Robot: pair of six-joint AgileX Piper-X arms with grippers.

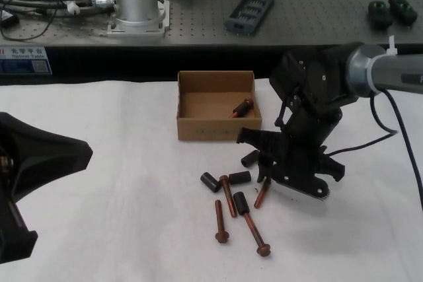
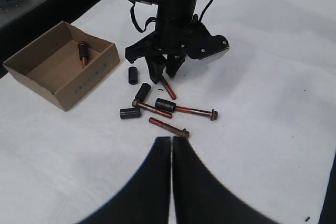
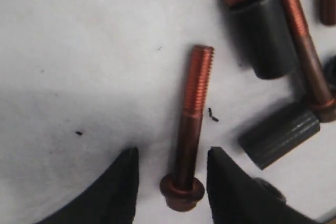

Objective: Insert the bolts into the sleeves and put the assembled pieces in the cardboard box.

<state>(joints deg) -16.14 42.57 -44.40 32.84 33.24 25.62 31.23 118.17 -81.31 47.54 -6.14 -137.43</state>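
Lower left of high view: my left gripper [image 2: 172, 140] sits low, fingers pressed together, empty. Centre frame: loose bolts [image 1: 221, 221] and sleeves [image 1: 210, 181] scattered on white cloth [image 1: 119, 183]. Just right of them: my right gripper [image 3: 173, 169] spread, straddling one bolt [image 3: 191, 119] at head end, not yet pinched. Step, as I judge: bolt pickup. Next: close squarely, lift, align with sleeve. Upper centre: cardboard box [image 1: 218, 129], one assembled piece [image 1: 243, 107] inside.

bolts [image 1: 221, 221]: copper colour, lying flat just in front of the box [image 1: 218, 128]
sleeves [image 1: 210, 181]: short, black, lying among them
done piece [image 1: 243, 107]: inside the box
box: brown cardboard, open on top
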